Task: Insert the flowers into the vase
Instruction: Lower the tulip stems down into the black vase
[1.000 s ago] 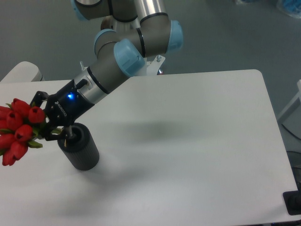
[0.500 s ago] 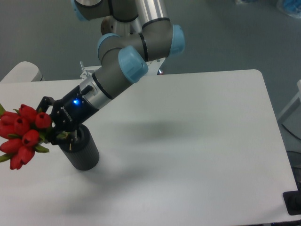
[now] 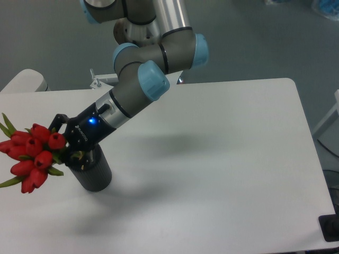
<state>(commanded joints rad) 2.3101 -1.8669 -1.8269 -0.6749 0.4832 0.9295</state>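
Note:
The flowers [image 3: 33, 155], a tight bunch of red tulip buds with green leaves, hang tilted to the left above the table's left side. My gripper [image 3: 68, 144] is shut on their stems just behind the buds. The vase [image 3: 92, 168], a short dark ribbed cylinder, stands upright on the white table [image 3: 222, 159] right below and beside my gripper. The stem ends reach to the vase's mouth, which my gripper partly hides, so I cannot tell how deep they sit.
The arm [image 3: 143, 79] slants down from the back centre to the left. A pale rounded object [image 3: 24, 80] lies beyond the table's back left corner. A dark item [image 3: 329, 227] sits at the lower right edge.
My gripper and the flowers have moved down and slightly right, closer to the vase's mouth. The bunch has tipped a little more upright. The vase has stayed put.

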